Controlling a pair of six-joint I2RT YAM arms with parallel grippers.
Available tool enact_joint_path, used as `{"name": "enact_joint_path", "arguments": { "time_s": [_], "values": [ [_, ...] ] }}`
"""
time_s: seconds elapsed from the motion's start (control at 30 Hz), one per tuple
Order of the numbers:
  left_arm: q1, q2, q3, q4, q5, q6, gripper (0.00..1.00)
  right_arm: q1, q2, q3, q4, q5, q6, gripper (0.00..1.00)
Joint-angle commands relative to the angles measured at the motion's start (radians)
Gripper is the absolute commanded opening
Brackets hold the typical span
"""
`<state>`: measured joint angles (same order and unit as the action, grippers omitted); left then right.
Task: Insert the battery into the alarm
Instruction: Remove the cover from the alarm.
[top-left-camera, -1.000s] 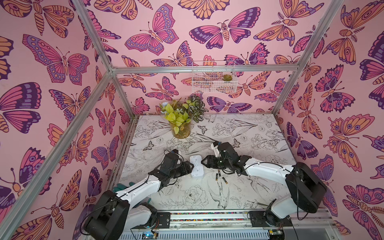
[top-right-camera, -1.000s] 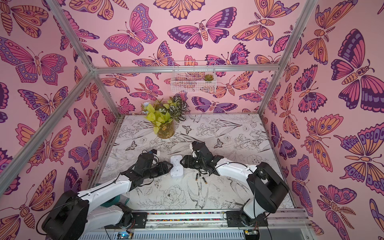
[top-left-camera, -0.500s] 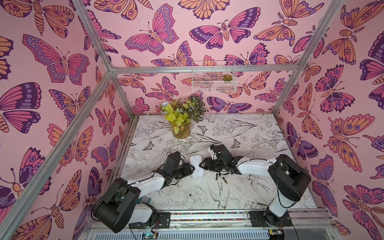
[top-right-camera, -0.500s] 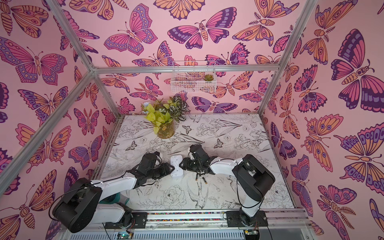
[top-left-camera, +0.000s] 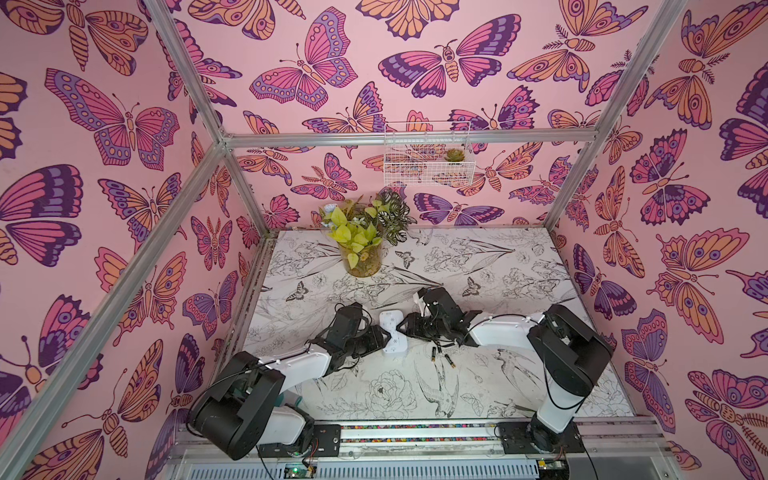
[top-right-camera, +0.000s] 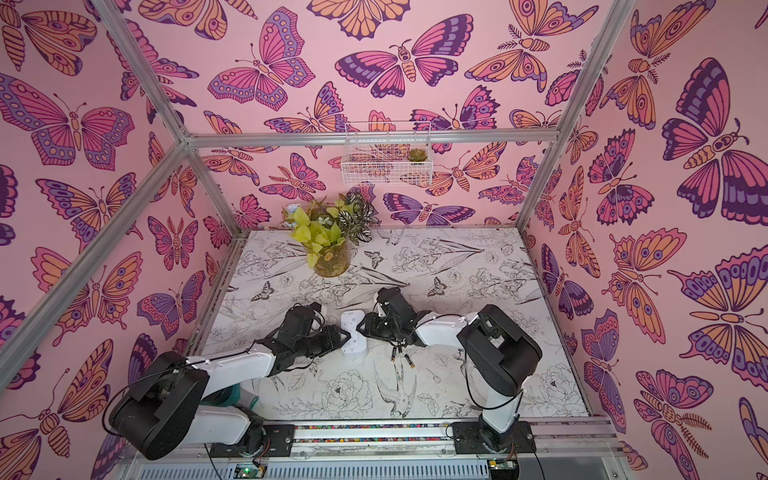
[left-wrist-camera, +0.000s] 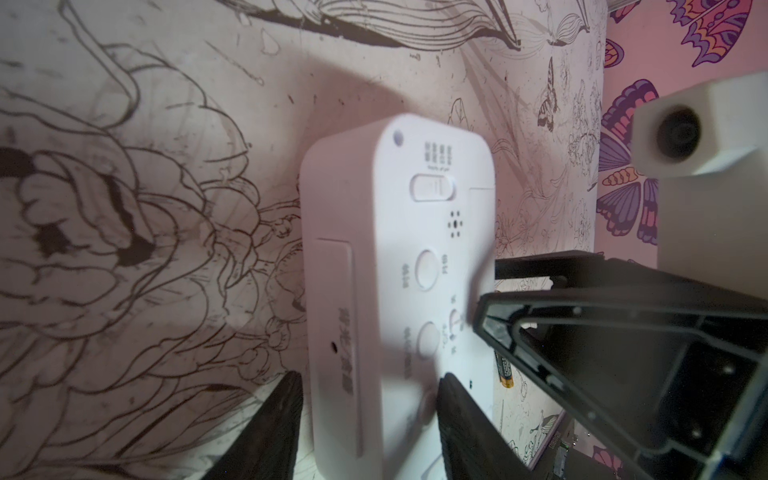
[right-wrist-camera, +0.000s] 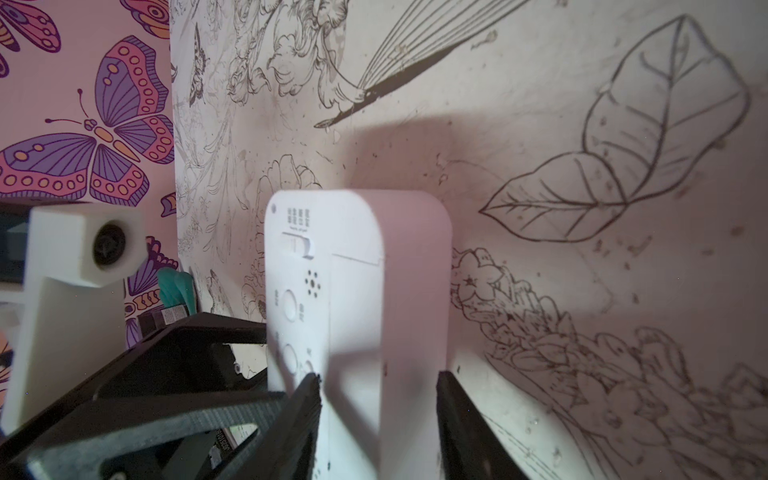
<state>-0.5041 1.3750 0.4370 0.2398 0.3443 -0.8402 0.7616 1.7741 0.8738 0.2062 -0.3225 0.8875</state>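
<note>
Left end effector (top-left-camera: 385, 336) and right end effector (top-left-camera: 404, 331) straddle the alarm (top-left-camera: 394, 347) from opposite sides; cannot tell whether either is clenched.

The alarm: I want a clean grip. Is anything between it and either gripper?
Nothing visible. The left gripper and right gripper each straddle the alarm from opposite sides; the batteries lie clear of it.
</note>
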Motion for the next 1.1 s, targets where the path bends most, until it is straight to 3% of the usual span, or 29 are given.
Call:
{"name": "enact_joint_path", "arguments": {
  "time_s": [0.0,0.53,0.87,1.07],
  "values": [
    [0.003,0.011,-0.014,-0.011,-0.004,0.003,0.53,0.0,0.014,0.019,0.001,0.01,-0.004,0.44],
    [0.003,0.028,0.002,-0.043,-0.014,0.015,0.52,-0.001,0.02,-0.042,0.016,0.02,-0.022,0.27],
    [0.004,0.023,0.006,-0.07,-0.027,0.026,0.52,-0.006,0.001,-0.064,0.048,0.008,-0.006,0.26],
    [0.004,0.016,0.008,-0.08,-0.033,0.029,0.52,-0.011,-0.018,-0.062,0.055,-0.009,-0.006,0.2]
  ]
}}
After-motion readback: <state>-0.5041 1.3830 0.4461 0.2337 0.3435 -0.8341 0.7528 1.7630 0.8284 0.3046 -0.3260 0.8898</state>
